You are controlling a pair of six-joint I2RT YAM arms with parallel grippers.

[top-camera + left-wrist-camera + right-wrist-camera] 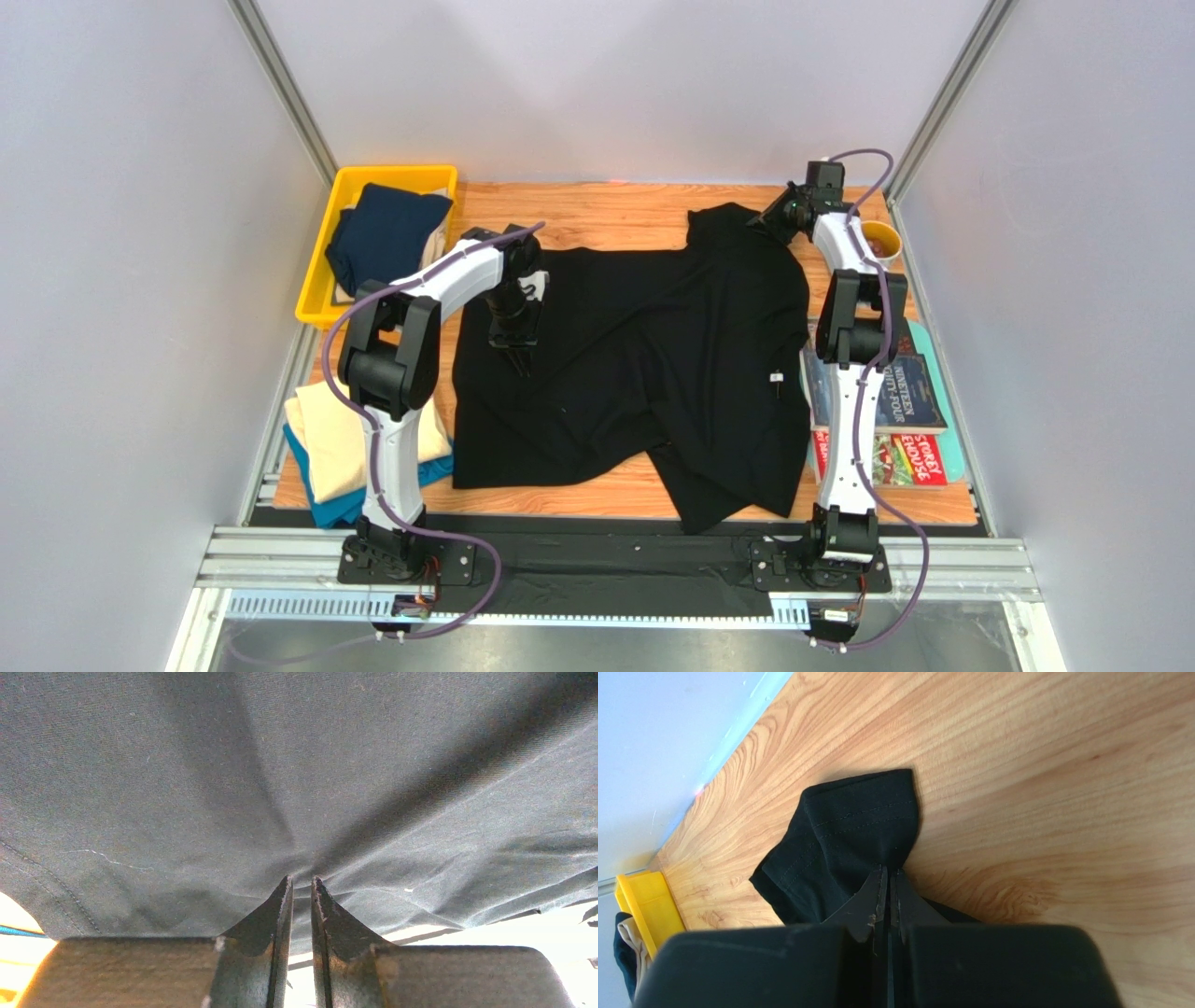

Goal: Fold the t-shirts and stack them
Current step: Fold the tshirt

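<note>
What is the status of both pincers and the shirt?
Left pincer shut on black t-shirt near the hem. Right pincer shut on its far right corner. Shirt rumpled, not folded. Books lie by its right edge.

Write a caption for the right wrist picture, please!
Right fingers pinching a stitched corner of the black t-shirt, wooden table behind, yellow bin at the left edge.

A large black cloth t-shirt (659, 364) lies spread but rumpled across the middle of the wooden table (603, 210). Its far-right corner is bunched into folds, and a creased flap reaches toward the near edge. A dark navy t-shirt (386, 231) sits folded in the yellow plastic bin (400, 175) at far left. A folded cream t-shirt (337, 427) rests on a teal-blue t-shirt (326, 504) at near left.
</note>
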